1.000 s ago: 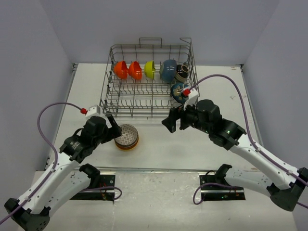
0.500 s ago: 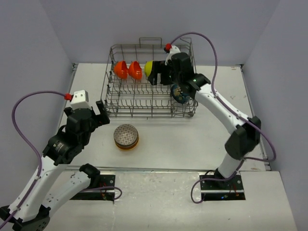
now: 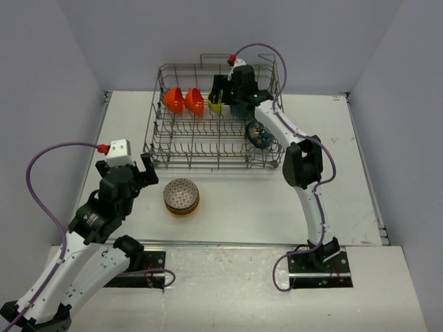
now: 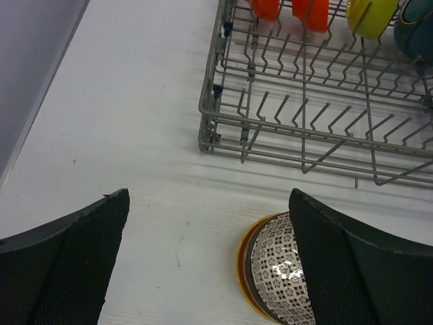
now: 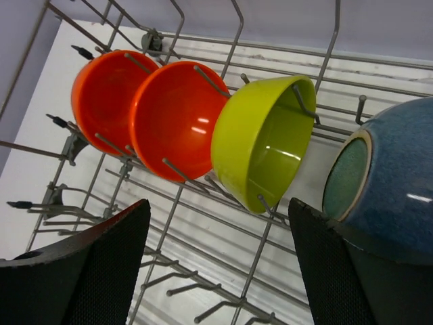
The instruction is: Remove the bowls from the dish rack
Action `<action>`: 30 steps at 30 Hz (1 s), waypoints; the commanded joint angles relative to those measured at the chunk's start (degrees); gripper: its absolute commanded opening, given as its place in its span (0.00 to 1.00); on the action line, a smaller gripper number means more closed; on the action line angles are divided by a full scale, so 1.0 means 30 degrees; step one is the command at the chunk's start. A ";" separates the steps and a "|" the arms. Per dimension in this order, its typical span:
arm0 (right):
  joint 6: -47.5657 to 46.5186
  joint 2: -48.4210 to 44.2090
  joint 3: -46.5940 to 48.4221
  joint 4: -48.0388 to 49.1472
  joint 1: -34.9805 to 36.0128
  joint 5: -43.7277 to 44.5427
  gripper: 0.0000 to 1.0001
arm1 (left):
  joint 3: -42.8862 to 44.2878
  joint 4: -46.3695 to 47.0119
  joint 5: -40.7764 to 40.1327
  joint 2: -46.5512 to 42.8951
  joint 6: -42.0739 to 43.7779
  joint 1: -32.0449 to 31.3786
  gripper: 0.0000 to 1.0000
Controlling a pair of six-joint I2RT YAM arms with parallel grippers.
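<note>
White tabletop [image 3: 235, 200], grey walls, both arms reaching over it.
The dish rack [image 3: 201, 142] stood at the far side with an orange bowl [image 5: 101, 101], red bowl [image 5: 172, 122], yellow-green bowl [image 5: 250, 142] and blue bowl [image 5: 392, 183] on edge in its back row. The right gripper [image 5: 218, 223] hung spread wide over the yellow-green bowl. The left gripper [image 4: 208, 203] gaped empty near a stack of bowls [image 3: 182, 197] on the table.

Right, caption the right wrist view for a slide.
Open right gripper over the yellow-green bowl, between the red bowl and blue bowl in the dish rack.

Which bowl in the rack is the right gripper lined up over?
The yellow-green bowl, standing between the red bowl and the blue bowl; the open right gripper frames it.
</note>
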 commanded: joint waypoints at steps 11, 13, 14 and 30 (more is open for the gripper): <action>0.1243 0.2631 0.2140 0.4031 0.0212 -0.1228 0.72 | -0.0347 0.1630 0.1310 0.0011 0.0798 0.0030 1.00; 0.1447 0.2981 0.2752 0.3626 0.0154 -0.1753 0.71 | -0.0406 0.1659 0.1428 -0.0106 0.0827 0.0030 1.00; 0.1622 0.3127 0.2987 0.3622 0.0154 -0.2047 0.71 | -0.0406 0.1631 0.1486 -0.0136 0.0828 0.0059 1.00; 0.5578 0.4740 0.3956 0.4500 -0.0900 -0.5389 0.61 | -0.0435 0.1659 0.1545 -0.0751 0.0857 0.0030 1.00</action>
